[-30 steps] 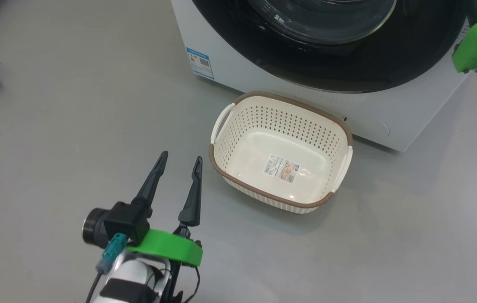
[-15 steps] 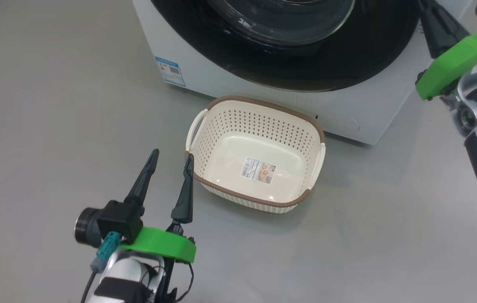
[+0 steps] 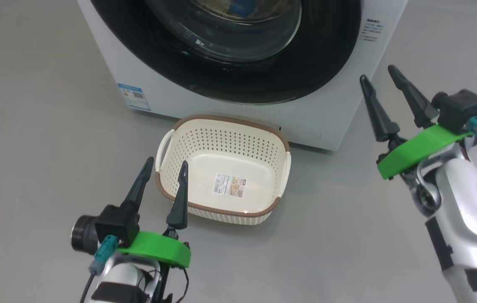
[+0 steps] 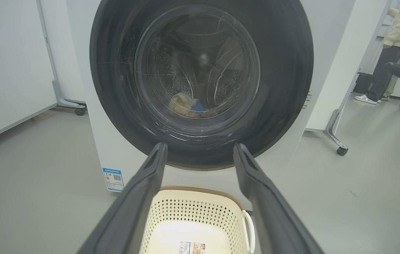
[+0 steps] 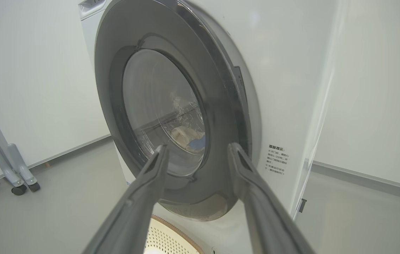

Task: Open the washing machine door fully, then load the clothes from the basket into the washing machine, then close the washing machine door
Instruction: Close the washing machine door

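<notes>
Grey floor [image 3: 32, 126] carries the basket [image 3: 221, 136] at centre, below the closed washing machine door [image 3: 221, 82]. The left gripper [image 3: 167, 161] and right gripper [image 3: 377, 72] hold their fingers wide, gripping nothing.

The large round washing machine door [image 4: 284, 77] has a glossy black rim around a smooth, clear glass bowl. The big white washing machine [image 3: 331, 122] looks smooth and faintly shiny. The small cream basket [image 3: 225, 139] is perforated plastic with a brown rim and a paper label [image 3: 230, 186]. The pale cream clothes [image 4: 185, 103] behind the glass look like soft cloth. The grey floor [image 3: 32, 168] is smooth and dull.
</notes>
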